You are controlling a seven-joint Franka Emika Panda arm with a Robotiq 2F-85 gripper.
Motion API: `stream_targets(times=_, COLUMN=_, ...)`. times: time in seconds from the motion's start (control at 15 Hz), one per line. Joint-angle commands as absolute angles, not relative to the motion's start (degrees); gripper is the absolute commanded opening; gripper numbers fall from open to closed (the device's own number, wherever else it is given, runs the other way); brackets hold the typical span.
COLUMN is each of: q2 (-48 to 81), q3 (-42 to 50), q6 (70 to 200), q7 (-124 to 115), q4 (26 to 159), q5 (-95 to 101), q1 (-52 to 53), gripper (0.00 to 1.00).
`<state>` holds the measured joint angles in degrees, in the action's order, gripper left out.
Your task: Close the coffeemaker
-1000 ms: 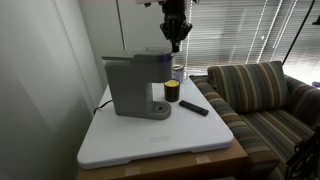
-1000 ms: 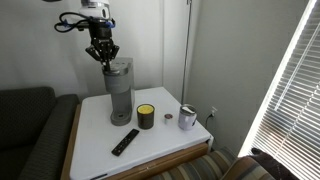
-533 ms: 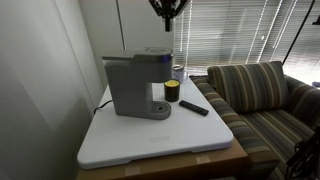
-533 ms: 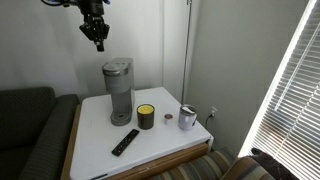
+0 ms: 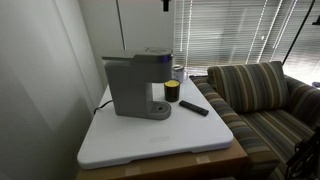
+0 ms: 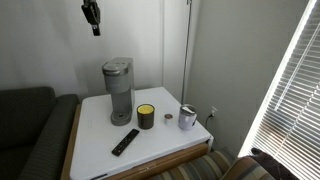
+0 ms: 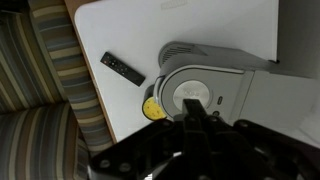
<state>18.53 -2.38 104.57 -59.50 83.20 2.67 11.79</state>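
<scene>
Jaws first: in the wrist view they look pinched together with nothing between them, so closed and empty as far as I can tell. They hang high over the scene, right up at the top edge of both exterior views and well clear of everything. That height makes sense if the pushing part is over, because nothing down there needs gripping.

Straight below them is the coffeemaker (image 7: 205, 85), at the back of the white tabletop (image 5: 150, 135) near the wall. Its gray lid sits flat and flush with the body in both exterior views (image 5: 135, 85) (image 6: 118, 92) and I can't see any gap. My read is that it's closed and the job is basically done, though the hinge itself is too small to check.

Everything else is just bystanders:
- The yellow-and-black can (image 7: 151, 108) stands just beside the machine's drip base.
- The black remote (image 7: 123, 68) lies flat a bit further out, toward the front of the tabletop.
- A small metal cup (image 6: 187, 119) stands off at the far corner, well apart from the machine.

None of it is under the jaws or near the lid, so nothing was in the way of a straight downward push. A striped couch (image 5: 255, 95) runs along one side of the tabletop — not involved.
</scene>
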Motion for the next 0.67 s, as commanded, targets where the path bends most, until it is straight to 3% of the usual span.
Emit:
stream_targets(times=0.0, q2=19.91, q3=-3.6, q6=101.57, q7=-47.58, q4=79.19, q5=1.87, q1=10.51, gripper=0.0)
stream_targets(times=0.2, q2=20.43, q3=-3.69, q6=100.53, q7=-37.79, q4=77.3, q5=1.96, q1=10.55, gripper=0.0)
stream_targets(times=0.27, q2=20.52, q3=-3.7, q6=100.25, q7=-34.63, q4=76.79, q5=2.07, q1=10.62, gripper=0.26)
stream_targets(times=0.4, q2=20.5, q3=-3.75, q6=99.83, q7=-28.33, q4=76.09, q5=2.2, q1=10.77, gripper=0.33)
stream_targets(times=0.6, q2=21.14, q3=-4.02, q6=98.19, q7=-18.88, q4=73.89, q5=2.15, q1=10.81, gripper=0.55)
